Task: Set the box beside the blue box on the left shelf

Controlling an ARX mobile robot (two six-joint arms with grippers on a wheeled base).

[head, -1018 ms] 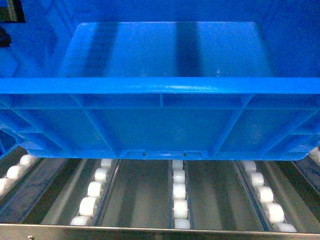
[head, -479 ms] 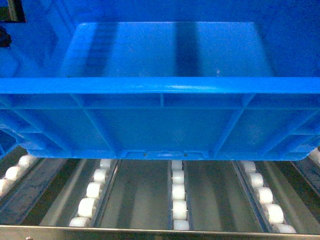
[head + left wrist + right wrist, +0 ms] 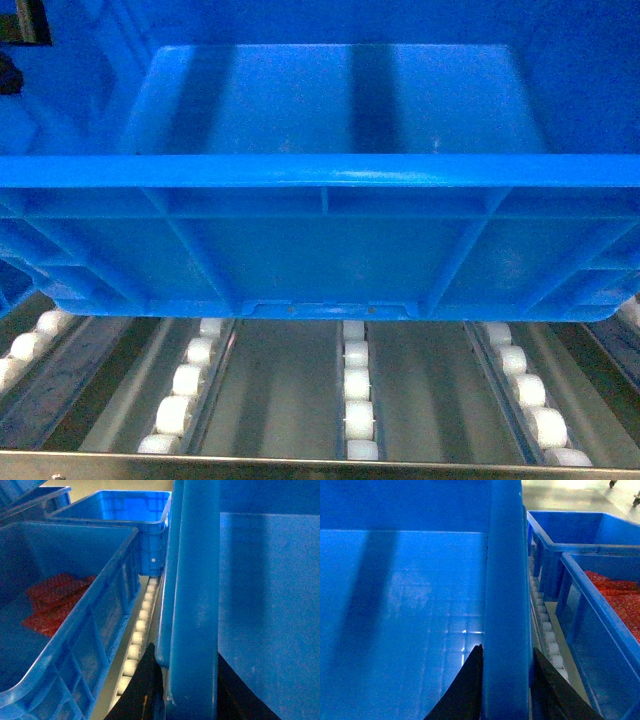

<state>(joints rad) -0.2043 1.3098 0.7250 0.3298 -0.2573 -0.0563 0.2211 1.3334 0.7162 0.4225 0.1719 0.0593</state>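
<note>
The left gripper (image 3: 182, 700) and right gripper (image 3: 505, 690) each clamp a side rim of the empty blue crate (image 3: 320, 250), held above the roller tracks (image 3: 358, 400). Beyond each gripper stand neighbouring crates (image 3: 65, 630); sideways drift risks rim collision, and uneven release risks jamming.

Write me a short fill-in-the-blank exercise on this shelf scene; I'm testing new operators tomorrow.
1. The left hand and right hand each grip the box by its ____.
2. The shelf tracks carry small ____ rollers.
3. The neighbouring crate in the left wrist view holds something ____ in colour.
4. Inside, the held box is ____.

Missing words: rim; white; red; empty
</note>
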